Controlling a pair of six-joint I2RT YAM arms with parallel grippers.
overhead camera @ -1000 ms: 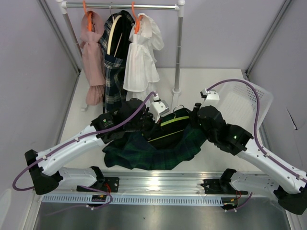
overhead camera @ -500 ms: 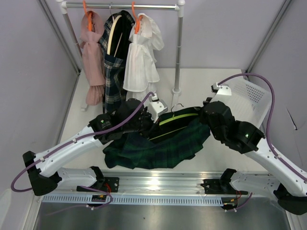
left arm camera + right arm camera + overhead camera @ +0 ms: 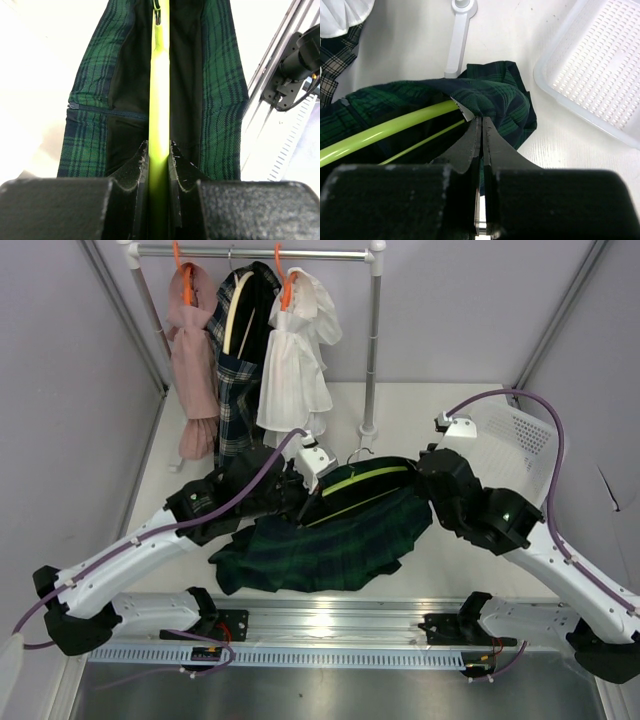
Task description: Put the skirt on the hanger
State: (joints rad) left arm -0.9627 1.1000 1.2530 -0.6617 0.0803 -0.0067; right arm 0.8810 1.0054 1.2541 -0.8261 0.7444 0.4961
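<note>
The dark green tartan skirt [image 3: 330,540] hangs spread between my two arms above the table. The lime-green hanger [image 3: 362,478] lies inside its open waist, hook toward the rack pole. My left gripper [image 3: 300,490] is shut on the hanger's left end; in the left wrist view the green bar [image 3: 160,100] runs straight out from between the jaws [image 3: 159,150], with skirt cloth [image 3: 222,90] on both sides. My right gripper [image 3: 428,480] is shut on the skirt's waistband edge [image 3: 495,102] beside the hanger's right arm [image 3: 395,127].
A rack [image 3: 372,340] at the back holds a pink garment [image 3: 195,360], a navy-and-white checked garment [image 3: 238,370] and a white ruffled garment [image 3: 298,350]. Its foot [image 3: 460,35] stands just beyond the skirt. A white perforated basket [image 3: 520,455] sits at the right.
Both arms have lifted and pulled apart, raising the hanger and stretching the skirt's waist over it. The skirt hangs flatter and wider than before.
</note>
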